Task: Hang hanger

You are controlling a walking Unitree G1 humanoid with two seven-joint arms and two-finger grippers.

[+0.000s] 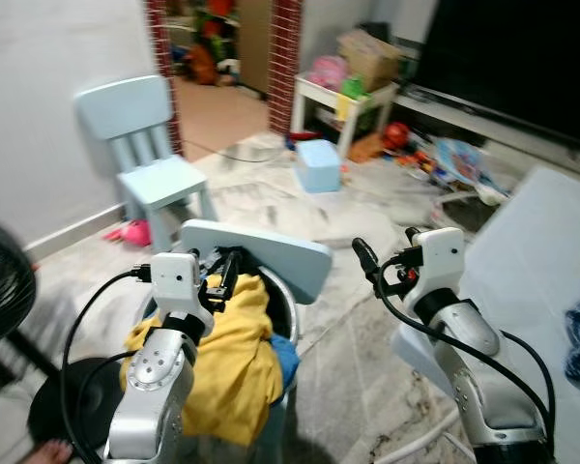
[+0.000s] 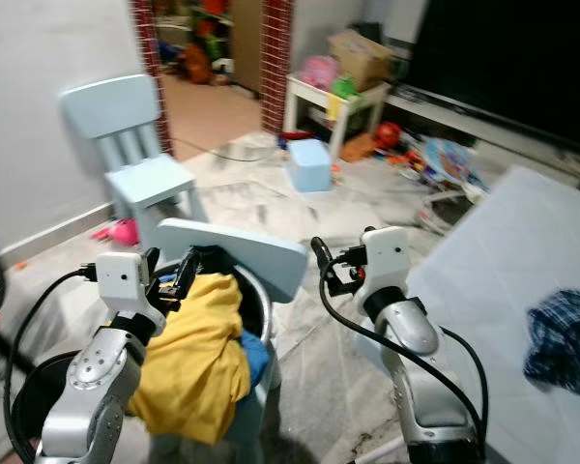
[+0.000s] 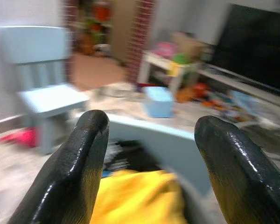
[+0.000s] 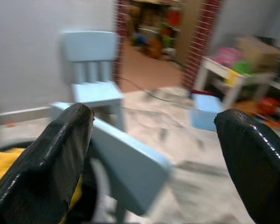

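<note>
Hanger: cannot be told for sure; some dark thin shapes (image 3: 123,156) lie in the grey basket (image 1: 282,302) just beside the yellow cloth (image 1: 234,348), and they are too blurred to name. Left wrist view looks over this cloth, w/ the left tool (image 3: 151,135) above the basket, its fingers (image 3: 81,158) wide apart and holding nothing. Left eye view has a black fan (image 1: 0,280) at the far left edge. Right eye view gives more of the blue checked cloth (image 2: 565,338) on the white counter (image 2: 503,251) at right. Right tool (image 4: 154,126) is also spread apart and empty, raised between basket and counter. Both arms are bent and lifted in front, approx. same height. A pale blue panel (image 1: 271,253) leans at the basket's far side; a blue chair (image 1: 155,164) stands further left.
</note>
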